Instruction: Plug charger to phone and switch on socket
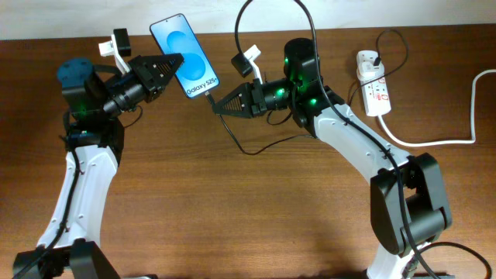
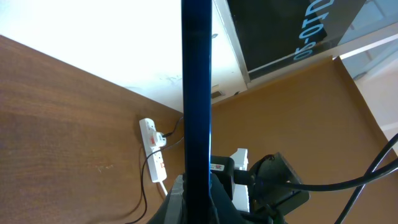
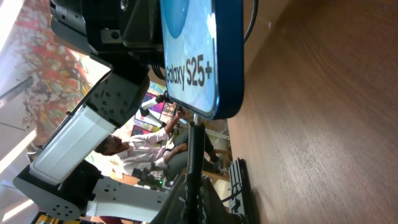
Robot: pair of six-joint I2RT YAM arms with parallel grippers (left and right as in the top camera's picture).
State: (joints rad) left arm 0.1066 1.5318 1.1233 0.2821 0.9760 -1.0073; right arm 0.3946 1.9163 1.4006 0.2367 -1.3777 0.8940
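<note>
From above, the fixed camera looks straight down on the brown wooden table, far enough off to take in the slim black-edged smartphone with a bright blue screen and the small white oblong power strip. The left wrist camera sits hard against that phone, edge-on, facing across the tabletop to the same strip and the wall. The right wrist camera, turned sideways and just as near, looks along the thin black charger cable at the phone's lower end, so all three views share the phone.
</note>
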